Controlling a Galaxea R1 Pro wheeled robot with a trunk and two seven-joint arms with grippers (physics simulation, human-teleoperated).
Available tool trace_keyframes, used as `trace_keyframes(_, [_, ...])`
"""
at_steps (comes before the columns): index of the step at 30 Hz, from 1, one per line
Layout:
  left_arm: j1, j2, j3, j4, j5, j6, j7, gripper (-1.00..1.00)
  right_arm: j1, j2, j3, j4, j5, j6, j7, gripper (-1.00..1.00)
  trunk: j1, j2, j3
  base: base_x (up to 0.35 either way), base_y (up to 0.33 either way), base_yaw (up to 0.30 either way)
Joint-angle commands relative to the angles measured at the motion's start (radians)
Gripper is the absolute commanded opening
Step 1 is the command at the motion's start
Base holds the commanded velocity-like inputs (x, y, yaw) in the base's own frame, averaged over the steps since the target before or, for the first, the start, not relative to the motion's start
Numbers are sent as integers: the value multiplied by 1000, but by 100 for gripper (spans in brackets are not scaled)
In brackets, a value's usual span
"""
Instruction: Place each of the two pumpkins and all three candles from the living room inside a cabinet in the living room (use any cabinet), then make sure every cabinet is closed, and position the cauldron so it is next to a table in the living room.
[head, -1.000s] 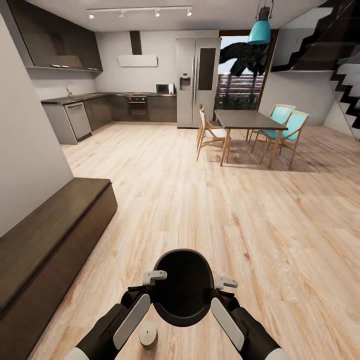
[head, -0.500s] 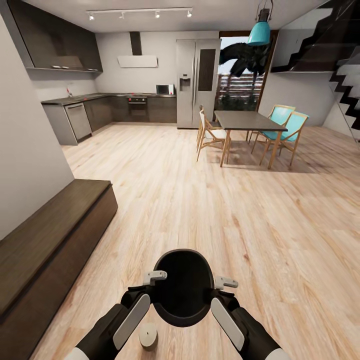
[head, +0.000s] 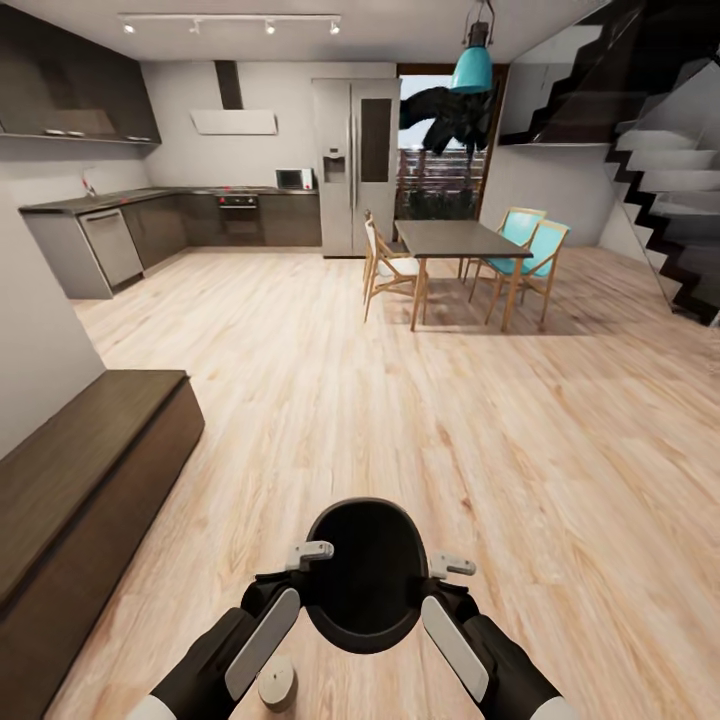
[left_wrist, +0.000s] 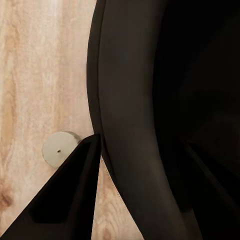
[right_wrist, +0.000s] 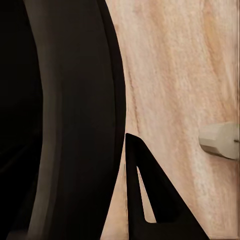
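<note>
Head view | cauldron (head: 366, 575) between left pincer (head: 300, 560) and right pincer (head: 440, 572) | both clamp its rim

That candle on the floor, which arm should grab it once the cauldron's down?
Left. The candle lies on the floor beside the left gripper; the right gripper holds the cauldron's right side.

Pale wood-plank floor (head: 330, 400) runs through the whole room. A small grey-white candle (head: 277, 684) stands upright on it, across some bare floor from the low dark cabinet (head: 80, 480), which sits on the floor along the wall.
</note>
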Motion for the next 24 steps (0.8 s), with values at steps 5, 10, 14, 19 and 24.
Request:
trace_keyframes(5, [-1, 0, -6, -56, 24, -10, 10, -100, -1, -1, -5, 1, -13, 9, -8, -100, 0, -1, -1, 0, 0, -280])
trace_keyframes(10, [-1, 0, -6, -56, 24, -10, 10, -100, -1, -1, -5, 2, -13, 9, -8, -100, 0, -1, -1, 0, 0, -279])
trace_keyframes(14, [-1, 0, -6, -55, 24, -10, 11, -100, -1, -2, -5, 2, -13, 9, -8, -100, 0, -1, -1, 0, 0, -262])
trace_keyframes(19, [-1, -1, -6, -55, 24, -10, 11, -100, -2, -2, -5, 2, -13, 9, -8, -100, 0, -1, -1, 0, 0, -238])
trace_keyframes(24, [-1, -1, -6, -55, 24, -10, 12, -100, -1, -2, -5, 2, -13, 9, -8, -100, 0, -1, -1, 0, 0, -228])
